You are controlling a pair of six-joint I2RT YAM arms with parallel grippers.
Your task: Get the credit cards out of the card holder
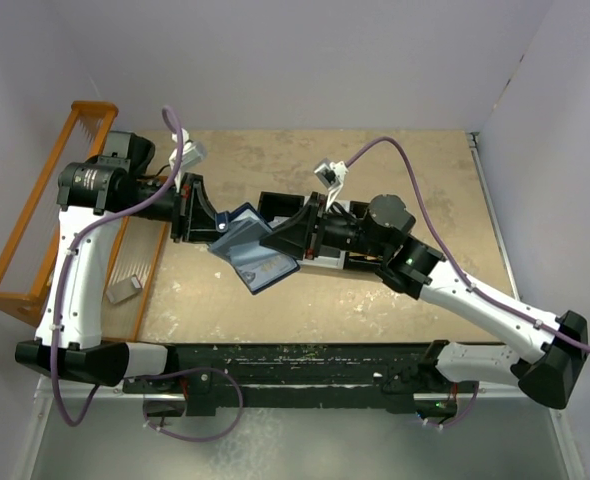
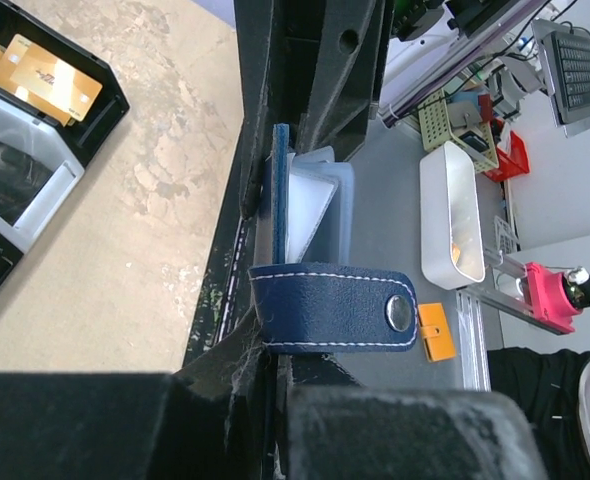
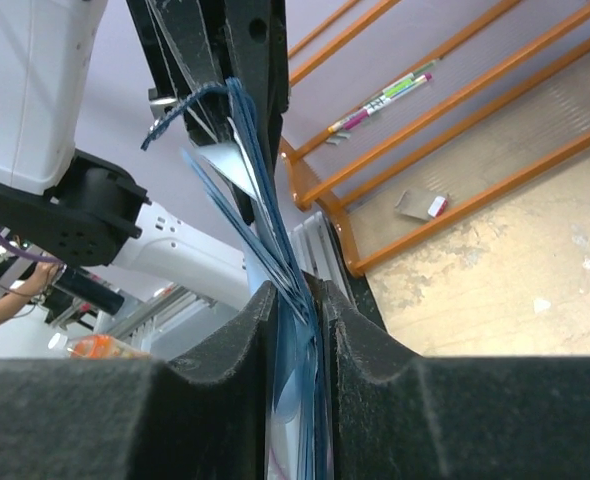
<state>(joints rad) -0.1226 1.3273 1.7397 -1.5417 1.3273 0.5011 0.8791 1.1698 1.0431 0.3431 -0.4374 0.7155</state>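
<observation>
The card holder [image 1: 243,238], a navy folding wallet, hangs open above the table middle between both grippers. My left gripper [image 1: 213,222] is shut on its left edge. In the left wrist view the pads [image 2: 225,400] pinch the navy cover [image 2: 280,190], and its snap strap [image 2: 335,308] sticks out to the right. Pale inner faces [image 2: 320,200] show beside the cover. My right gripper [image 1: 278,240] is shut on the holder's blue leaves [image 3: 297,320], with pale card edges among them. The holder's open cover, with its bluish inner pocket, hangs below.
A black compartment tray [image 1: 275,203] lies behind the grippers, with gold cards [image 2: 50,75] in one compartment. An orange rack [image 1: 35,230] stands at the left, with a small grey object [image 1: 123,290] beside it. The walls are close on both sides.
</observation>
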